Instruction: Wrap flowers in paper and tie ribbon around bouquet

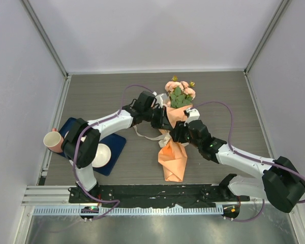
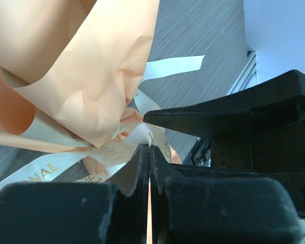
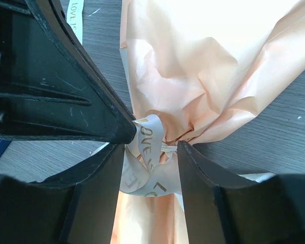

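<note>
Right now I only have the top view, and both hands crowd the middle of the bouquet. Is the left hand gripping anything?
Observer: Yes. The left hand is shut on the ribbon, just below the crumpled paper.
Operator: And the right hand?
Observer: The right hand is open, its fingers on either side of a ribbon loop.
Operator: Is the paper gathered there?
Observer: Yes, it bunches into a tight neck right behind that loop.

the white-and-black left arm (image 1: pixel 112 120) and right arm (image 1: pixel 244 160) bend inward, wrists close together. the left black two-finger gripper (image 2: pixel 149 148) is pressed closed; the right black two-finger gripper (image 3: pixel 153 147) stands parted.
</note>
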You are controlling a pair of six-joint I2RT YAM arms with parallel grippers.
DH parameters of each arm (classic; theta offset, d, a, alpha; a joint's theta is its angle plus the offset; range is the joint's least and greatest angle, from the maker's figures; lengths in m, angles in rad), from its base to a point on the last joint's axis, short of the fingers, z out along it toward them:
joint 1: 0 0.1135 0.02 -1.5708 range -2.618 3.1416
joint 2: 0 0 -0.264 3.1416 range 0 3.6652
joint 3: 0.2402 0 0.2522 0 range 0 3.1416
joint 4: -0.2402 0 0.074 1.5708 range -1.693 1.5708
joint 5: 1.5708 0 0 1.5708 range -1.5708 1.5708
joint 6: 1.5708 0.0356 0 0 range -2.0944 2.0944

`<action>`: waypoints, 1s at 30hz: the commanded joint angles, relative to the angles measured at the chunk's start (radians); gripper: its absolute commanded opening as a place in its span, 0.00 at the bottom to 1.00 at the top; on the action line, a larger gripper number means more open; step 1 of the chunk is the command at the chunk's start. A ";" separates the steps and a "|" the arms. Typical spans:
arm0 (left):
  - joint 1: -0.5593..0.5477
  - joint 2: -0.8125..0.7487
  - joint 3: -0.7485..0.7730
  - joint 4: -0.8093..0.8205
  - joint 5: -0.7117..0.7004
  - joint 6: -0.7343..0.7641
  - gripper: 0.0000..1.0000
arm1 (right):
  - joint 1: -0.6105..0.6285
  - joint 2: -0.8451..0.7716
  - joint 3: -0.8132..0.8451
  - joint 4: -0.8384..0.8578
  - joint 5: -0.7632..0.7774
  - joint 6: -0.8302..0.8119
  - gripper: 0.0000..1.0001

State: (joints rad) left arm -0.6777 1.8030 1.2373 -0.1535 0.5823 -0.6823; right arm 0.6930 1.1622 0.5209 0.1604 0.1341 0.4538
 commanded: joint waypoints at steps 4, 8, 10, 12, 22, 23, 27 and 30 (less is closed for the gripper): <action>-0.002 0.012 0.030 -0.027 0.036 0.000 0.02 | 0.002 -0.059 -0.001 0.065 0.013 0.036 0.56; 0.003 0.027 0.048 -0.064 0.019 0.007 0.00 | 0.002 -0.096 -0.004 -0.033 0.006 0.063 0.55; 0.006 0.035 0.051 -0.069 0.014 0.003 0.00 | 0.002 -0.122 -0.021 -0.041 -0.013 0.078 0.54; 0.007 0.033 0.050 -0.063 0.019 -0.002 0.00 | 0.002 -0.130 -0.047 -0.048 -0.037 0.094 0.50; 0.007 0.013 0.053 -0.047 0.021 -0.013 0.00 | 0.005 -0.104 -0.079 -0.050 -0.114 0.109 0.13; 0.009 0.013 0.054 -0.047 0.017 -0.011 0.00 | 0.008 -0.117 -0.085 -0.061 -0.119 0.114 0.11; 0.010 0.019 0.051 -0.037 0.033 -0.023 0.00 | 0.013 -0.166 -0.085 -0.096 -0.108 0.108 0.16; 0.010 0.022 0.041 -0.009 0.056 -0.045 0.00 | 0.013 -0.212 -0.062 -0.116 -0.031 0.074 0.41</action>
State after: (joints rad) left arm -0.6731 1.8355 1.2545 -0.2089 0.5926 -0.6975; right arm 0.6991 1.0225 0.4313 0.0555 0.0402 0.5587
